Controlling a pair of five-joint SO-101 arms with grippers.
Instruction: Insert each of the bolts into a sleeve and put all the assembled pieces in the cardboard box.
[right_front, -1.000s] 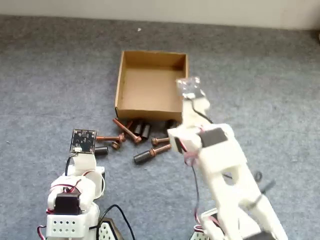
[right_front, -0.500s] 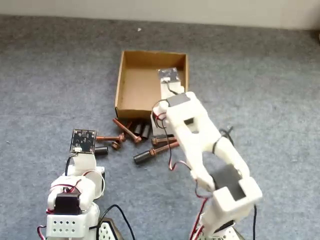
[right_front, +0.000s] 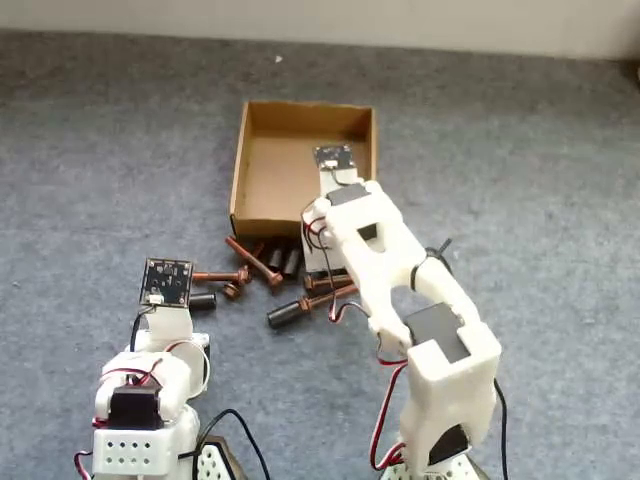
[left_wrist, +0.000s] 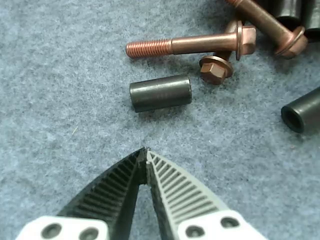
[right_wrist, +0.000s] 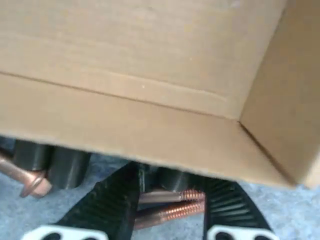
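Two arms: L arm (right_front: 150, 390) at near-left edge; R arm (right_front: 385, 255) extended fwd over box's near-right corner.
L gripper (left_wrist: 146, 159): tips pressed together, nothing btwn them, just above grey carpet (right_front: 100, 150).
Nearest sleeve (left_wrist: 161, 93): dark, lying flat just ahead of L tips, not touching them.
Long bolt (left_wrist: 192, 44): copper, flat just beyond that sleeve; its head touches 2nd bolt (left_wrist: 216, 69). More bolts & sleeves in a loose pile btwn here & box.
Bolt+sleeve pair (right_front: 298, 309): end to end, touching, on near side of pile; can't tell if bolt is inside.
R gripper (right_wrist: 172, 185): fingers spread apart, holding nothing, low at box's near wall; threaded bolt ends (right_wrist: 167, 205), two, lie on carpet btwn them.
Dark sleeves (right_wrist: 50, 160): right by outside of near wall.
Cardboard box (right_front: 240, 170): farthest, open top. Inside, plain brown floor shows; near-right part hidden by R arm. All bolts & sleeves seen lie outside, on carpet.
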